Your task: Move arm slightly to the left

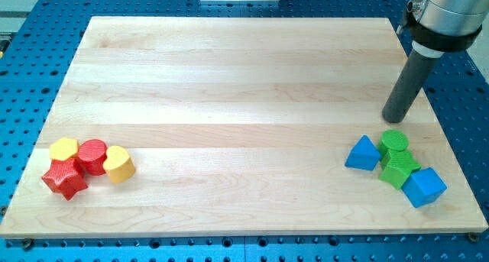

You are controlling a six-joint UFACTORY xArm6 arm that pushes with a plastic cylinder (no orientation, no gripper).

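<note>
Up top, my tip (394, 118) nears green cylinder (395, 140), arm cropped.

Single high frontal view over whole wooden board (229, 79).

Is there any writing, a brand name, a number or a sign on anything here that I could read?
None: no text, label, number or sign can be read in this view.
The wooden board, the coloured blocks and the dark rod ending at my tip are all plain.
My tip stands just above the green cylinder, toward the view's top.
</note>
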